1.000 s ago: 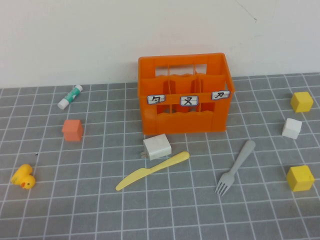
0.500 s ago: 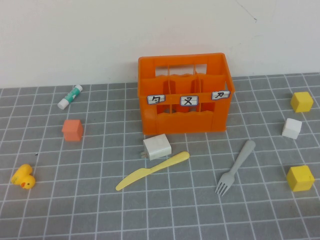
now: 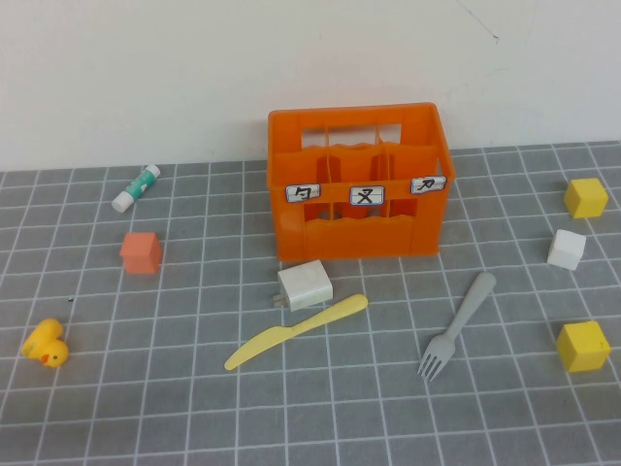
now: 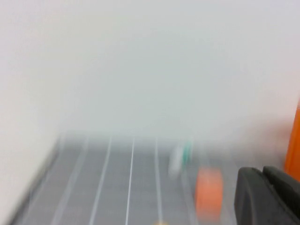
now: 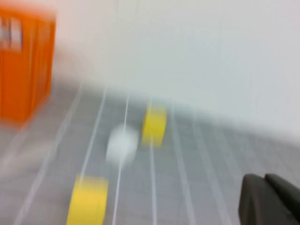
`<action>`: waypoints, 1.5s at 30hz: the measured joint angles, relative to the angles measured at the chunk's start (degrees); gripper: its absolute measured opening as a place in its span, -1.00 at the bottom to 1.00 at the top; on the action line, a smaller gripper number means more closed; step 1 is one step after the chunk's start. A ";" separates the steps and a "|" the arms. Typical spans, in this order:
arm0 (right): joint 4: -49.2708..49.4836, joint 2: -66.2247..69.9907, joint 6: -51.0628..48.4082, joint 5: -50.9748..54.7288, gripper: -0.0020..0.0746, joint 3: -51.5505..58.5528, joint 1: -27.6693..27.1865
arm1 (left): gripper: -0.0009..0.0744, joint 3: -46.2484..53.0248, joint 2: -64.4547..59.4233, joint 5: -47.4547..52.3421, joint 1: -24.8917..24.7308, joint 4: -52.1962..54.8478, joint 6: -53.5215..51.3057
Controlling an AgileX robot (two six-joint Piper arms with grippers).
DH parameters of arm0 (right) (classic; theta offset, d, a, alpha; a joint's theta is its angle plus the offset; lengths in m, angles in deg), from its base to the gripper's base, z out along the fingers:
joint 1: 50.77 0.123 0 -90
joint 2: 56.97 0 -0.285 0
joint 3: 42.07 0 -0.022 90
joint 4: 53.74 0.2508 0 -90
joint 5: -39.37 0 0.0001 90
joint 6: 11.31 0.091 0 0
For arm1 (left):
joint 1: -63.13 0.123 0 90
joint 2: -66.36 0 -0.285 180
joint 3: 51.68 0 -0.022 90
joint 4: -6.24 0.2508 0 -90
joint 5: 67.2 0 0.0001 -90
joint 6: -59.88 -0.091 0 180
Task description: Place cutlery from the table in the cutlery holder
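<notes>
I judge nothing is picked yet: knife (image 3: 296, 332) and fork (image 3: 457, 324) lie flat on the bench (image 3: 194, 408), just in front of the cutlery holder (image 3: 357, 182). My left tool (image 4: 267, 197) and right tool (image 5: 269, 200) sit outside the high view; I cannot tell their spread. The charger block (image 3: 304, 284) almost touches the knife handle; the fork has open room around it.

**Count of Things on the Table**

One orange crate (image 3: 358, 184) is standing at twelve o'clock, wearing three white labels. One yellow knife (image 3: 296, 331) and one grey fork (image 3: 457, 323) are lying at six o'clock. Two yellow cubes are sitting at three o'clock, beside one white cube (image 3: 567, 249). One orange cube (image 3: 141, 252), one glue stick (image 3: 136, 187), one rubber duck (image 3: 45, 344) and one white charger (image 3: 305, 284) are sitting singly.
</notes>
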 joint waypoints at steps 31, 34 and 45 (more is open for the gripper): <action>12.46 0.00 -10.68 -24.27 -0.95 -13.84 0.00 | -0.98 -16.88 -0.38 -9.60 0.00 8.60 11.25; 12.06 0.77 -11.04 -16.89 -0.95 -20.04 0.00 | -0.98 -20.95 -0.82 -5.05 0.00 8.99 11.73; 12.77 15.22 -14.51 25.28 -0.95 -33.83 0.00 | -0.98 -25.44 -8.98 19.53 0.00 5.60 13.64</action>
